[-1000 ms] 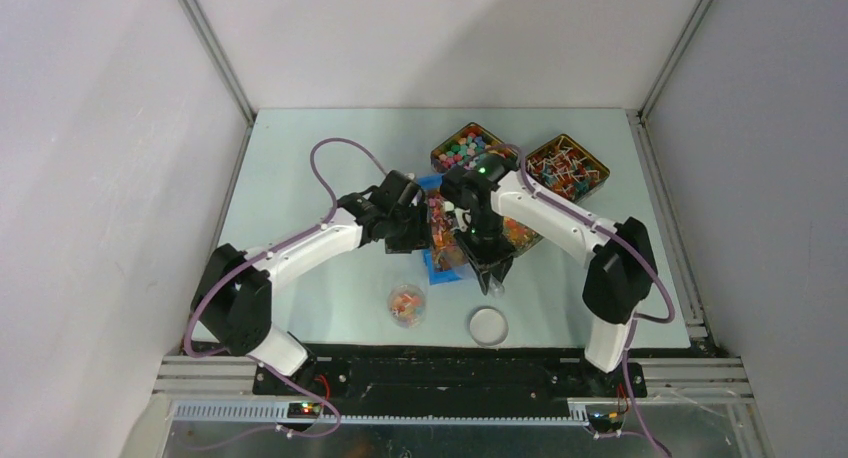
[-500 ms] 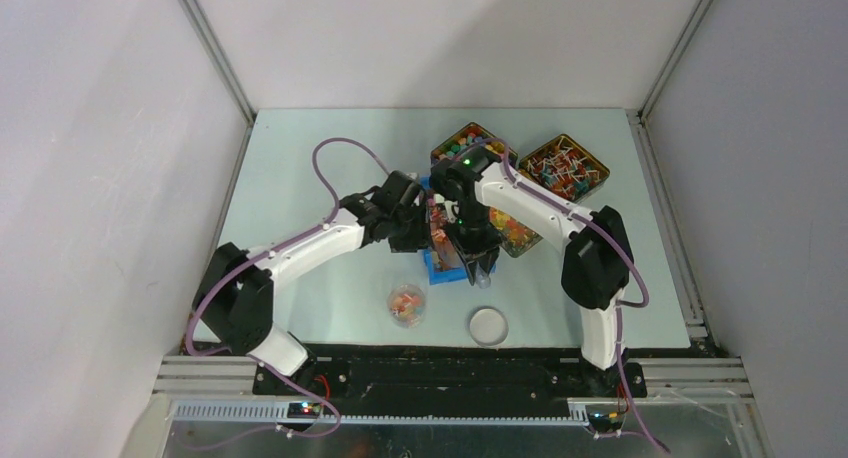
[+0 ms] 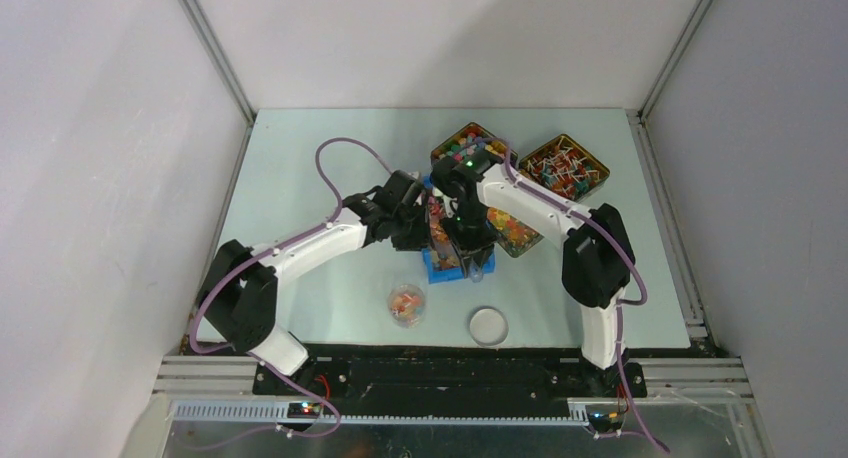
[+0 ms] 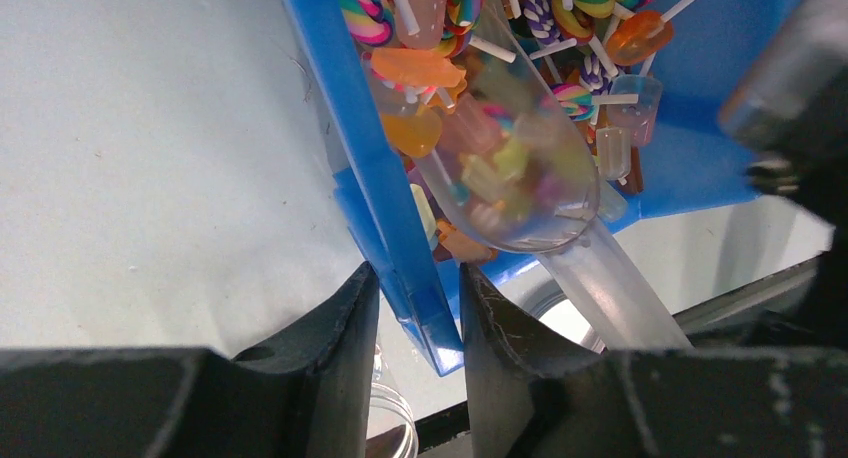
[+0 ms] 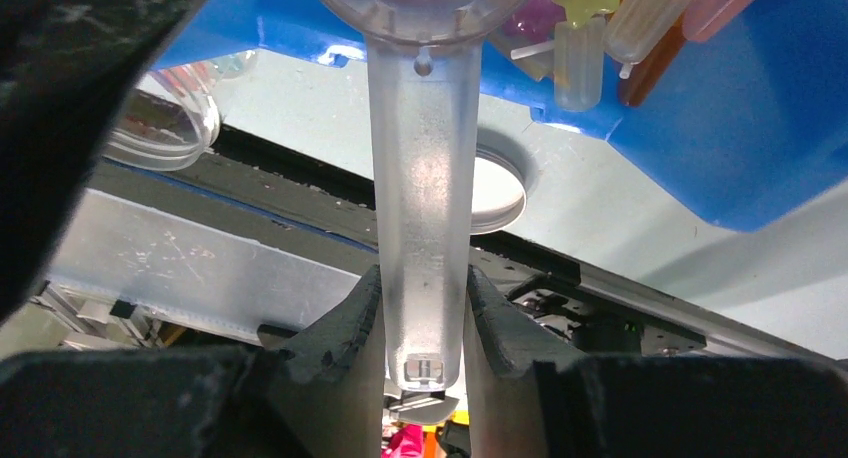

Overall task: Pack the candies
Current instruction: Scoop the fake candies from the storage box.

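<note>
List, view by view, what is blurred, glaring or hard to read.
Top external: evenly lit, but the blue tray is mostly covered. Left wrist: candies look hazy through the clear scoop; right edge dark and blurred. Right wrist: scoop handle sharp, upper-left corner a dark blur.

blue bin (image 4: 392, 203), clear scoop (image 5: 420, 198), yellow and pink candies (image 4: 486, 178), rainbow-swirl lollipops (image 4: 358, 0)

From above, the left arm (image 3: 310, 248) and right arm (image 3: 540, 213) cover most of the blue tray (image 3: 437, 271), and the candies (image 3: 406, 304) in the jar (image 3: 393, 308) are too small to tell apart. In the right wrist view the scoop (image 5: 422, 178) loses its bowl to the top edge
</note>
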Controlling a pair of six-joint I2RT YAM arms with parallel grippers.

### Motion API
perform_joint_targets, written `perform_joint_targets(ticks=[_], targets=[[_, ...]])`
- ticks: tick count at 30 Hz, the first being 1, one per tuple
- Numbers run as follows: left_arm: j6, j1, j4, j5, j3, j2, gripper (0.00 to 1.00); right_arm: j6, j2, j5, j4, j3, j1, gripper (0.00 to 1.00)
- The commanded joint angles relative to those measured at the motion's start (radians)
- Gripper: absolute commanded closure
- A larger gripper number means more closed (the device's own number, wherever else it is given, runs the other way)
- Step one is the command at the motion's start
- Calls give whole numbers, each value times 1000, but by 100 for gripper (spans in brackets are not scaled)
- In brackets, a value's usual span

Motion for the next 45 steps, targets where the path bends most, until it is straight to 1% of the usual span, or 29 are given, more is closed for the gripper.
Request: perform_joint_targets(ticks=[1, 6, 8, 10, 12, 14, 20, 26, 29, 45], targets=[[6, -9, 8, 1, 22, 9, 63, -12, -4, 74, 195, -56, -7, 100], [3, -9, 2, 8, 20, -1, 63, -27, -39, 80, 284, -141, -1, 100], [-2, -7, 1, 9, 17, -12, 60, -29, -52, 80, 304, -165, 0, 100], [-10, -3, 1, 10, 16, -26, 53, -35, -62, 71, 327, -187, 0, 100], [-20, 3, 6, 19, 15, -43, 45, -37, -71, 66, 342, -201, 1, 100], [-30, 13, 12, 32, 10, -61, 40, -37, -79, 64, 347, -205, 2, 100], [-61, 60, 22, 49, -30, -163, 33, -36, -95, 71, 320, -205, 3, 100], [-85, 123, 35, 53, -90, -262, 29, -28, -129, 75, 314, -228, 6, 100], [-85, 144, 27, 48, -113, -288, 29, -27, -147, 87, 305, -237, 12, 100], [-83, 161, 11, 35, -169, -342, 28, 0, -239, 141, 194, -322, 42, 100]])
